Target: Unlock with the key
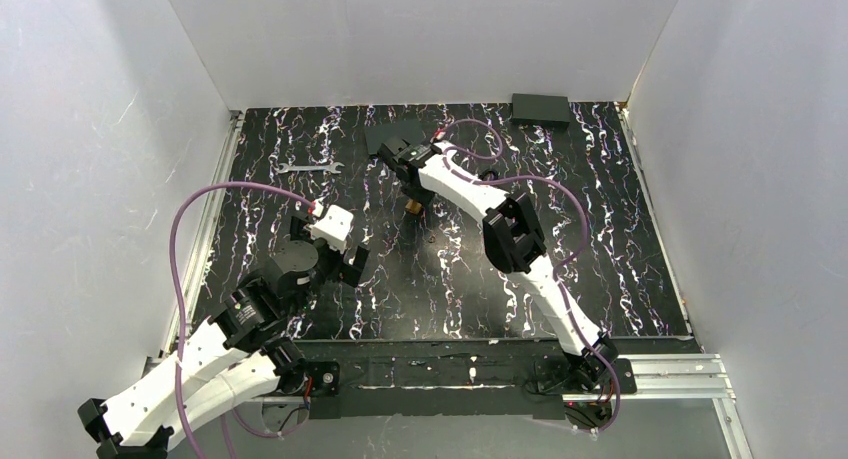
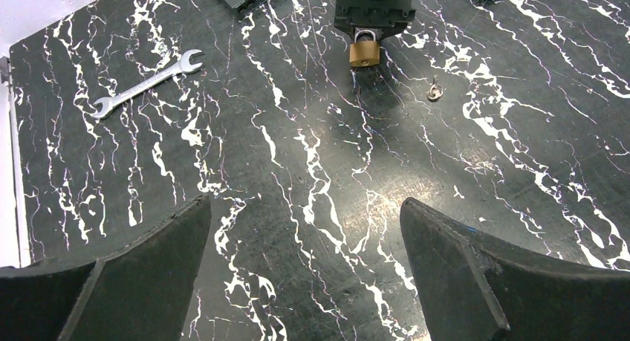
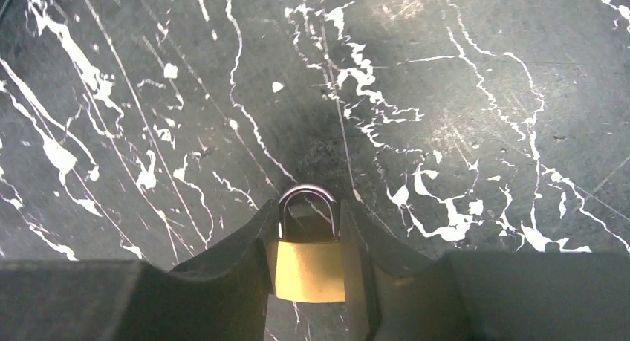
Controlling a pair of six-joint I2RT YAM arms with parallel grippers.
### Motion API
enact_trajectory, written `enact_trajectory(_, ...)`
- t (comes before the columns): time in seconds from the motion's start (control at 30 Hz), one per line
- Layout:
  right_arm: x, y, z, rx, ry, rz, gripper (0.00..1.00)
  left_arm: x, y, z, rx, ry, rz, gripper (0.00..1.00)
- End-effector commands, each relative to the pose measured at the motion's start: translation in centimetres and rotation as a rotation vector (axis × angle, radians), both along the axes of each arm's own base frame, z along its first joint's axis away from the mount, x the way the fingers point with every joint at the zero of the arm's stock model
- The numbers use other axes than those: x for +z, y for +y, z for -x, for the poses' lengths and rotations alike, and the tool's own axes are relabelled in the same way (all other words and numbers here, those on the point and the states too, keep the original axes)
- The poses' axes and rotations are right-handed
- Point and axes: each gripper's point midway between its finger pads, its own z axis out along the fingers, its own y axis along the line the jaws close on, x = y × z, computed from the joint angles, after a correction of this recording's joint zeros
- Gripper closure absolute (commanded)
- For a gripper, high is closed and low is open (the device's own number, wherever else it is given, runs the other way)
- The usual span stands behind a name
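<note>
Brass square padlock with silver loop — pinched in right gripper, kept steady for unlocking | tiny black-headed silvery key — lying loose near padlock | left gripper — wide, holding nothing, free for key

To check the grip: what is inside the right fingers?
A brass padlock sits between the right fingers, its shackle showing. The fingers cover its sides; its keyhole cannot be seen.

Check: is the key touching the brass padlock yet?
Apart. The left wrist view shows the key lying on the table, with a bare stretch of it between the key and the padlock.
</note>
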Motion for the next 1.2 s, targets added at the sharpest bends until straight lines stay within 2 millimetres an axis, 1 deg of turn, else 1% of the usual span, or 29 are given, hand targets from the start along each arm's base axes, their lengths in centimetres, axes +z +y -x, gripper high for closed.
enact_trajectory(0.0, -5.3, 0.0, 3.3, 0.251, 0.14, 0.177, 0.65, -0.2, 0.2, -0.1, 0.007, -0.003, -0.007, 0.02)
enact_trajectory(0.07, -5.1, 0.0, 4.0, 0.31, 0.145, 0.222, 0.68, -0.1, 0.2, -0.1, 0.005, -0.004, -0.007, 0.02)
enact_trajectory(0.13, -4.9, -0.2, 4.7, 0.368, 0.141, 0.265, 0.73, -0.2, 0.2, -0.1, 0.007, -0.004, -0.009, 0.02)
enact_trajectory(0.23, -4.2, 0.2, 5.5, 0.449, 0.135, 0.268, 0.79, -0.2, 0.2, -0.1, 0.006, -0.004, -0.01, 0.02)
enact_trajectory(0.27, -4.4, 0.3, 5.9, 0.477, 0.143, 0.268, 0.8, -0.2, 0.3, -0.1, 0.007, -0.004, -0.01, 0.02)
enact_trajectory(0.33, -3.8, 0.5, 6.7, 0.529, 0.145, 0.277, 0.8, -0.2, 0.3, -0.1, 0.008, -0.003, -0.01, 0.02)
enact_trajectory(0.4, -3.5, 0.5, 8.2, 0.582, 0.156, 0.309, 0.81, -0.2, 0.3, -0.1, 0.01, -0.004, -0.011, 0.02)
enact_trajectory(0.47, -3.7, 0.2, 9.9, 0.615, 0.181, 0.317, 0.81, -0.3, 0.3, -0.1, 0.013, -0.003, -0.013, 0.02)
enact_trajectory(0.53, -3.8, 0.6, 11.5, 0.65, 0.19, 0.281, 0.82, -0.3, 0.5, -0.2, 0.021, -0.008, -0.016, 0.02)
enact_trajectory(0.57, -4.3, 0.5, 12.3, 0.664, 0.196, 0.27, 0.82, -0.3, 0.6, -0.2, 0.024, -0.009, -0.019, 0.02)
enact_trajectory(0.6, -4.2, 0.7, 12.7, 0.678, 0.185, 0.24, 0.82, -0.3, 0.7, -0.2, 0.028, -0.012, -0.021, 0.02)
enact_trajectory(0.67, -3.7, 1.6, 12.8, 0.693, 0.147, 0.168, 0.81, -0.3, 0.8, -0.3, 0.035, -0.013, -0.025, 0.01)
enact_trajectory(0.73, -2.5, 2.8, 12.4, 0.709, 0.108, 0.112, 0.81, -0.4, 0.9, -0.3, 0.037, -0.014, -0.029, 0.01)
enact_trajectory(0.8, -0.9, 3.6, 11.8, 0.721, 0.078, 0.096, 0.77, -0.5, 0.9, -0.3, 0.04, -0.012, -0.036, 0.01)
enact_trajectory(0.87, 0.6, 3.6, 11.2, 0.72, 0.065, 0.095, 0.71, -0.6, 1.0, -0.4, 0.044, -0.009, -0.043, 0.01)
enact_trajectory(0.9, 1.1, 3.4, 11.0, 0.715, 0.067, 0.098, 0.64, -0.6, 1.0, -0.4, 0.046, -0.007, -0.045, 0.01)
enact_trajectory(0.97, 2.2, 2.6, 10.7, 0.707, 0.067, 0.098, 0.43, -0.8, 0.9, -0.5, 0.046, -0.004, -0.05, 0.01)
enact_trajectory(1.0, 2.4, 1.9, 10.7, 0.696, 0.069, 0.102, 0.37, -0.8, 0.9, -0.5, 0.047, -0.003, -0.052, 0.01)
enact_trajectory(1.07, 2.9, 0.4, 10.5, 0.659, 0.072, 0.103, 0.32, -0.9, 0.9, -0.6, 0.047, 0.001, -0.057, 0.01)
enact_trajectory(1.17, 3.5, -1.8, 10.1, 0.595, 0.063, 0.104, 0.32, -0.9, 0.8, -0.6, 0.043, 0.004, -0.059, 0.01)
